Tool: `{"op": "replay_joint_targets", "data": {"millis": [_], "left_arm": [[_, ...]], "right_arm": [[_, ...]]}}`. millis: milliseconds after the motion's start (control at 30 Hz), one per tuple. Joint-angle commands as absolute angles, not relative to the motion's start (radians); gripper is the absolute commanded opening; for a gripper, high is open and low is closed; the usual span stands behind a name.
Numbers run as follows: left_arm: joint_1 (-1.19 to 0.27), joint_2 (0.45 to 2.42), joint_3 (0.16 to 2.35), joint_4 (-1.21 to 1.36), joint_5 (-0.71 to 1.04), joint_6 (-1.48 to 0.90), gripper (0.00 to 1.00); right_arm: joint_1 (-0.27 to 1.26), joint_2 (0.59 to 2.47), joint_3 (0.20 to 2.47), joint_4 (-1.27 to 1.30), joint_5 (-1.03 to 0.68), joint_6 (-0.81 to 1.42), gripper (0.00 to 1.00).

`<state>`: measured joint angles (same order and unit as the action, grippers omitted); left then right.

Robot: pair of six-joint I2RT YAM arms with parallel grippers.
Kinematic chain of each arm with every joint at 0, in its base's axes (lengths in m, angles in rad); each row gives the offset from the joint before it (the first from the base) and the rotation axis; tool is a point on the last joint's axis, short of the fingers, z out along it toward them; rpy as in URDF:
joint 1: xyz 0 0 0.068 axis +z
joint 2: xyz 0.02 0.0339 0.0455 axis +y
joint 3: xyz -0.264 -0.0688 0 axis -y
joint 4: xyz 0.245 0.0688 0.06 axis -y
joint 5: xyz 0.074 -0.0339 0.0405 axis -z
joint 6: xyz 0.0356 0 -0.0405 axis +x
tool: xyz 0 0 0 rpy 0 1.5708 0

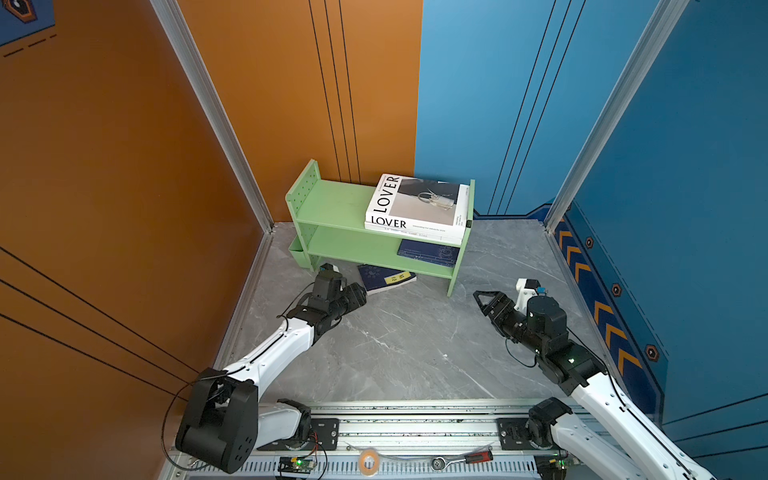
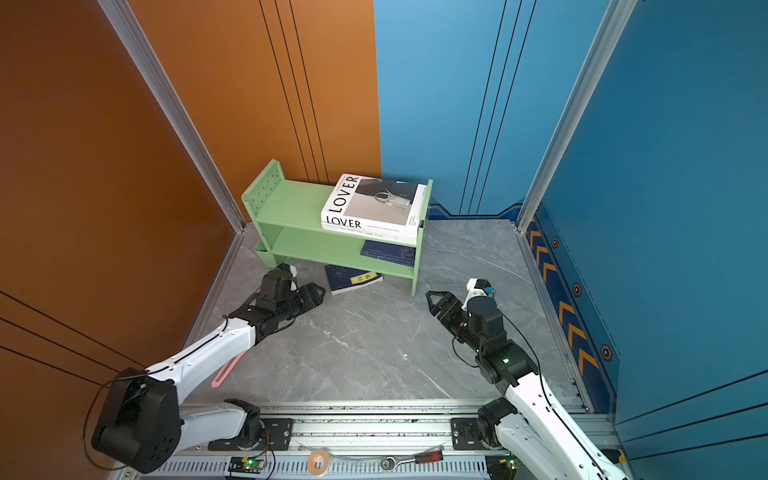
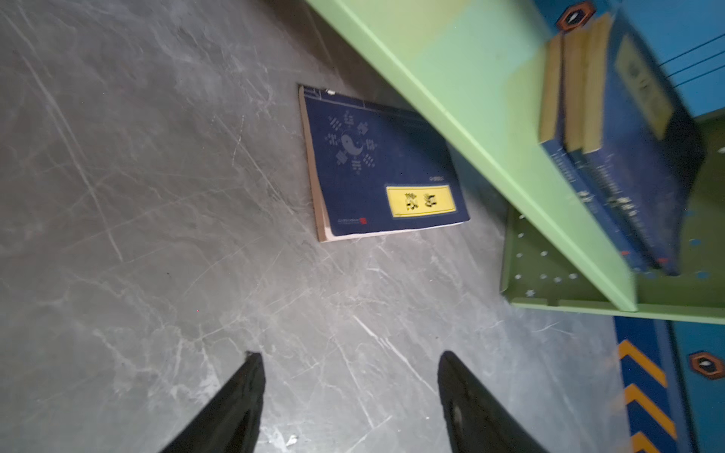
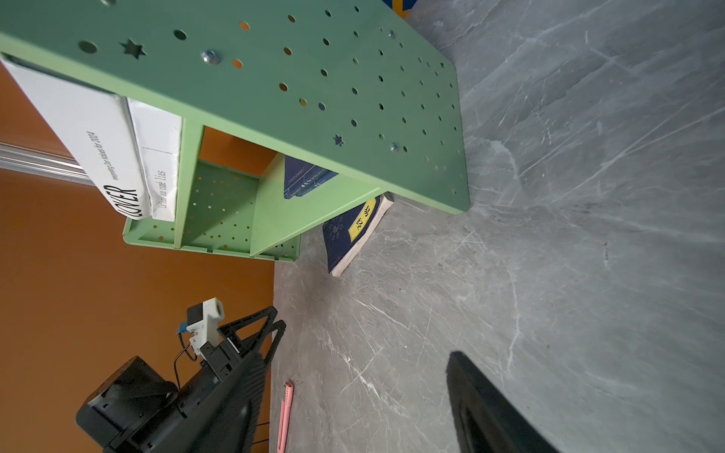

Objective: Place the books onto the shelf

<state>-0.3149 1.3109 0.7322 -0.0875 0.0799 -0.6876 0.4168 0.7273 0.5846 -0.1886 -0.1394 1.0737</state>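
The light green shelf (image 1: 332,199) stands at the back of the grey floor. On its top tier lies the white "LOVER" book (image 1: 415,203), stacked on a second white book (image 1: 432,237). Navy books (image 1: 430,252) lie stacked on the lower tier, to the right. One navy book with a yellow label (image 1: 386,278) (image 3: 376,168) lies flat on the floor, partly under the shelf's front. My left gripper (image 2: 319,291) (image 3: 349,355) hovers low just left of it, open and empty. My right gripper (image 1: 478,297) (image 4: 357,353) is open and empty, right of the shelf's side panel (image 4: 353,78).
A pink strip (image 2: 226,372) lies on the floor under my left arm. The front rail carries a tape roll (image 1: 368,461) and a red-handled tool (image 1: 457,459). Orange and blue walls close in the floor on three sides. A small green bin (image 1: 297,249) hangs at the shelf's left.
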Motion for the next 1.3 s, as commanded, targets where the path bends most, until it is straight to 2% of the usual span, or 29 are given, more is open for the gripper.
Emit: {"op": "replay_joint_targets", "data": {"millis": [0, 67, 233, 533, 1267], "left_arm": [[-0.309, 1.402, 0.795, -0.123, 0.099, -0.576, 0.69], [-0.299, 1.461, 0.81, -0.088, 0.115, -0.586, 0.68], [-0.295, 1.6, 0.844, -0.017, 0.136, -0.652, 0.58], [-0.293, 1.724, 0.89, 0.084, 0.164, -0.714, 0.55], [-0.254, 1.773, 0.877, 0.29, 0.324, -0.929, 0.5]], "right_arm": [[0.429, 0.732, 0.6, -0.169, -0.101, 1.081, 0.75], [0.435, 0.725, 0.6, -0.176, -0.089, 1.083, 0.75], [0.442, 0.692, 0.601, -0.216, -0.058, 1.086, 0.75], [0.442, 0.623, 0.603, -0.286, -0.002, 1.085, 0.75], [0.439, 0.64, 0.601, -0.282, 0.0, 1.089, 0.76]]}}
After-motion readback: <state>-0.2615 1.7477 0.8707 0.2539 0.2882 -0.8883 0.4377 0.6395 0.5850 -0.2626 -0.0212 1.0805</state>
